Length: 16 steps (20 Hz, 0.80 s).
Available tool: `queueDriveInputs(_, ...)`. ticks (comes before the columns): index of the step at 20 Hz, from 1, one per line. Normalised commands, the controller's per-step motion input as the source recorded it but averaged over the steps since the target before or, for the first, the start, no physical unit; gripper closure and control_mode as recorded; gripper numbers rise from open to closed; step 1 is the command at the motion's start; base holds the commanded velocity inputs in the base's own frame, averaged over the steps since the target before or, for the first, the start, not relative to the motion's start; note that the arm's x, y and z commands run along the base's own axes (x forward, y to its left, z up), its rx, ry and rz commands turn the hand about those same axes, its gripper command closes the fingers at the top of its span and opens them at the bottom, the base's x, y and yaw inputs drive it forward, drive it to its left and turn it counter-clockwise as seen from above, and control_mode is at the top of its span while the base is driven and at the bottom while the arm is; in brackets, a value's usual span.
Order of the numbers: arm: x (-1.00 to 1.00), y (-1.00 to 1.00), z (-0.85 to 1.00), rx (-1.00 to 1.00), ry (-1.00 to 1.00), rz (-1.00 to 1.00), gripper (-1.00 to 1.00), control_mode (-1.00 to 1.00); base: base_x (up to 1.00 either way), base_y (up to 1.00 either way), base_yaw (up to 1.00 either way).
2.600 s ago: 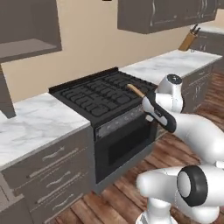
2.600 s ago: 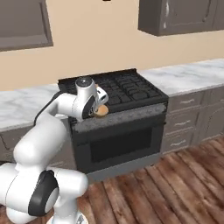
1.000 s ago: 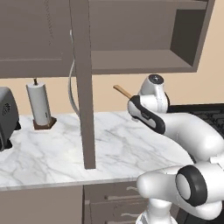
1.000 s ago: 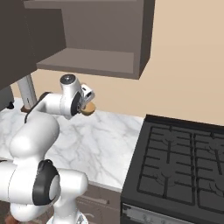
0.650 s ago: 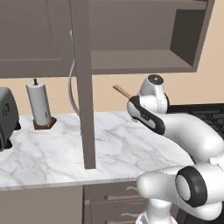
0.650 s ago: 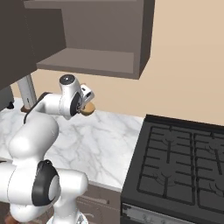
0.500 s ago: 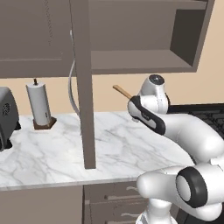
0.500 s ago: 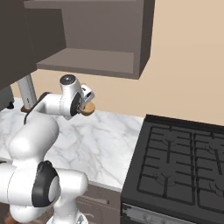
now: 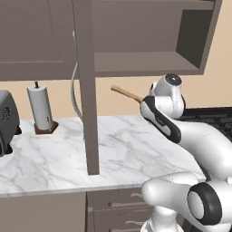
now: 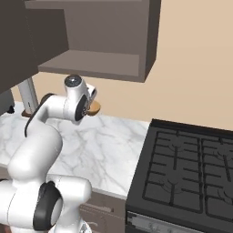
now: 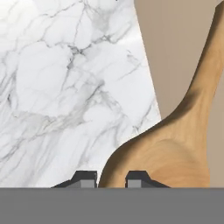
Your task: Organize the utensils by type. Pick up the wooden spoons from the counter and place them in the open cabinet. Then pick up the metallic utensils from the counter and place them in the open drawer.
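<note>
Pincer (image 11: 111, 178) at the bottom centre of the hand view pinches the wooden spoon (image 11: 175, 144) at its bowl, the handle running to the upper right. Beyond it lies the marble table (image 11: 65, 87); in the left base view the handle pokes left from the wrist, below the open cabinet (image 9: 149, 63) shelf at upper centre. To do this well, I'd lift clear of the shelf edge, go in level, and release only once the spoon rests.

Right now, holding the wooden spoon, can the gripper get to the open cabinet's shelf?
Probably yes: the gripper holds the wooden spoon just below the cabinet shelf, whose front stands open.
</note>
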Motion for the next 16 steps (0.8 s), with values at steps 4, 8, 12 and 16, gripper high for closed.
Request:
queueDriveInputs(4,-0.01,-0.17,0.48,-0.18,-0.14,0.33,1.0,-1.0,0.0,0.0,0.0)
queueDriveInputs(8,-0.02,-0.14,0.45,-0.19,-0.24,0.27,1.0,-1.0,0.0,0.0,0.0)
queueDriveInputs(12,0.02,-0.01,0.48,-0.19,-0.36,0.18,1.0,-1.0,0.0,0.0,0.0)
queueDriveInputs(16,0.0,0.0,0.49,-0.21,-0.39,0.12,1.0,-1.0,0.0,0.0,0.0)
